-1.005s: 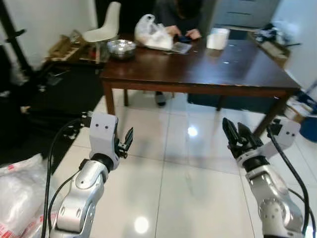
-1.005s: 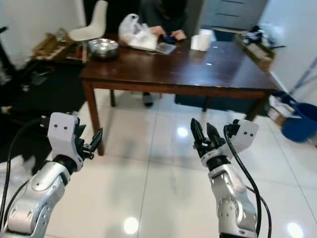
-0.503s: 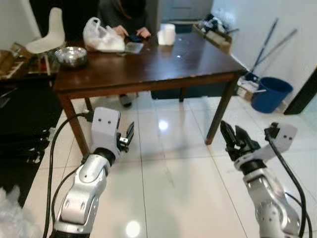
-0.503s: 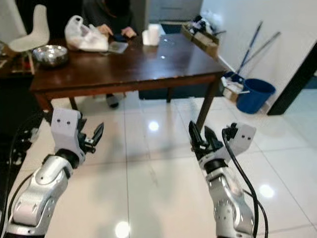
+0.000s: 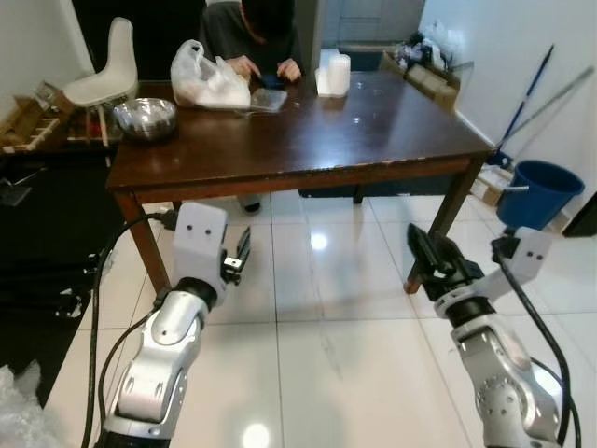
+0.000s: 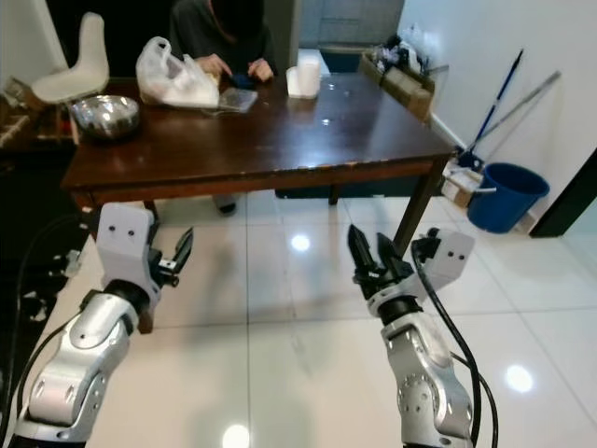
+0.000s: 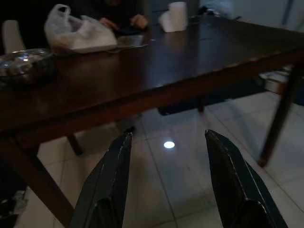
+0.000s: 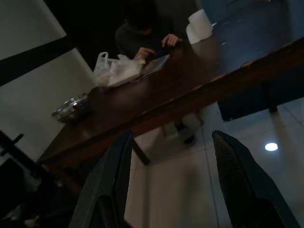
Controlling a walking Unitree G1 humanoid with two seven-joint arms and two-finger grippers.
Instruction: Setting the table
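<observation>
The dark wooden surface (image 5: 308,131) now sits more centred in view than half a second ago, the camera having turned; a seated person (image 5: 252,33) behind. A steel bowl (image 5: 145,118), white bag (image 5: 207,84) and paper roll (image 5: 333,75) rest on it. Left end effector (image 7: 168,185) and right end effector (image 8: 173,183) hover empty, fingers spread, above the floor (image 5: 317,355).

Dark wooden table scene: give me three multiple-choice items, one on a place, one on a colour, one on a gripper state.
1. Where is the shiny metal bowl?
A. On the floor
B. On the dark wooden table, near its left corner
C. On the white chair

2. What colour is the plastic bucket by the right wall?
A. Blue
B. Red
C. Green

3. How are both grippers?
A. Each shut on a plate
B. Open and holding nothing
C. Resting on the tabletop

Answers:
1 B: the shiny metal bowl sits on the dark wooden table.
2 A: the plastic bucket is blue.
3 B: the left gripper and right gripper show spread fingers with floor between.
</observation>
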